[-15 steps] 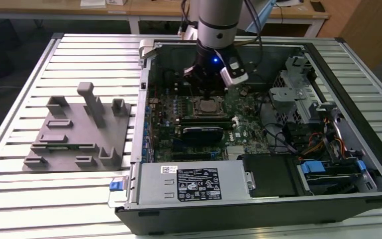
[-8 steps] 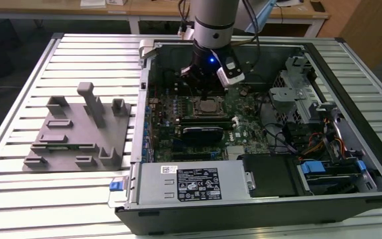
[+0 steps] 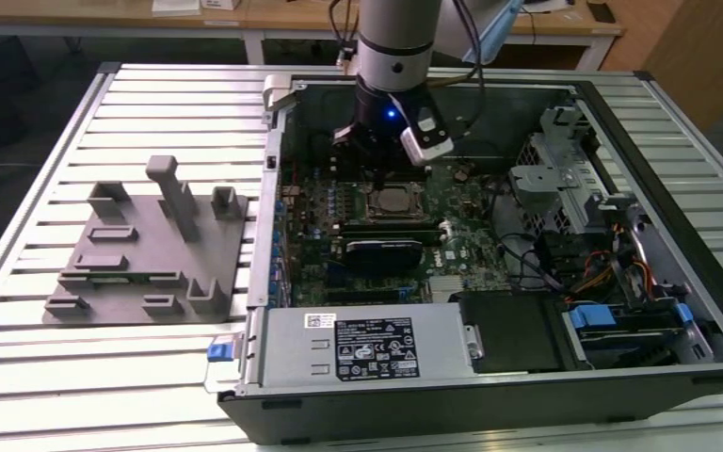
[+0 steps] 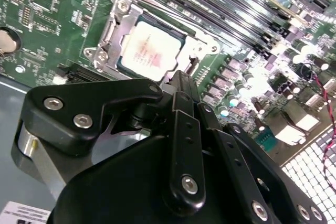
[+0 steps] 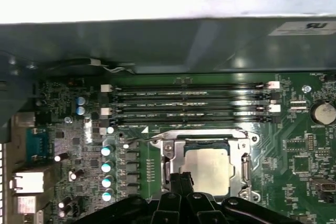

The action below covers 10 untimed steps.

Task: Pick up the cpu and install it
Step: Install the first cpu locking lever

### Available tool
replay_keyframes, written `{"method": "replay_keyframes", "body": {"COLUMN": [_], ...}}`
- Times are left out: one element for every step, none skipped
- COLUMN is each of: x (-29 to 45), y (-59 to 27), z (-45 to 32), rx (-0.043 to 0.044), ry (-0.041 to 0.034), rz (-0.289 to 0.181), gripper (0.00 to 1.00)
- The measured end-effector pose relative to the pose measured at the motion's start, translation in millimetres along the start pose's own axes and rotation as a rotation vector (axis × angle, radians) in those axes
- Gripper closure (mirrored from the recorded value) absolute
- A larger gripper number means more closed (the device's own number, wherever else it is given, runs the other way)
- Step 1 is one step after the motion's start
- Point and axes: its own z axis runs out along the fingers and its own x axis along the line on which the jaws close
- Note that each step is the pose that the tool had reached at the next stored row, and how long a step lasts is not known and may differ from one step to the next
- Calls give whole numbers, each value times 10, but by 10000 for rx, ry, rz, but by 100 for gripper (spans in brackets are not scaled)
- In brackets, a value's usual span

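Cpu sat in mobo socket, mid-frame in exterior view. Empty jaws pinched together near cpu.

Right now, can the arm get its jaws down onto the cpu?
Probably yes. The arm hangs with its jaws shut by the edge of the cpu, which lies bare in its socket frame. The memory sticks sit off to one side, and nothing crosses between.
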Motion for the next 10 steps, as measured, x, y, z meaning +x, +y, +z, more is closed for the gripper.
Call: {"method": "replay_keyframes", "body": {"x": [15,30,47,64,81,98,114,131,148,166], "y": [-1,-2,-3,-4,-5,-6,-7,-9,-10,-11], "z": [0,0,0,0,0,0,0,0,0,0], "rx": [0,0,0,-1,-1,-1,-2,-2,-2,-2], "ry": [0,0,0,0,0,0,0,0,0,0], "rz": [0,0,1,1,1,1,0,0,0,1], "gripper": [89,89,89,89,89,89,89,89,89,89]}}
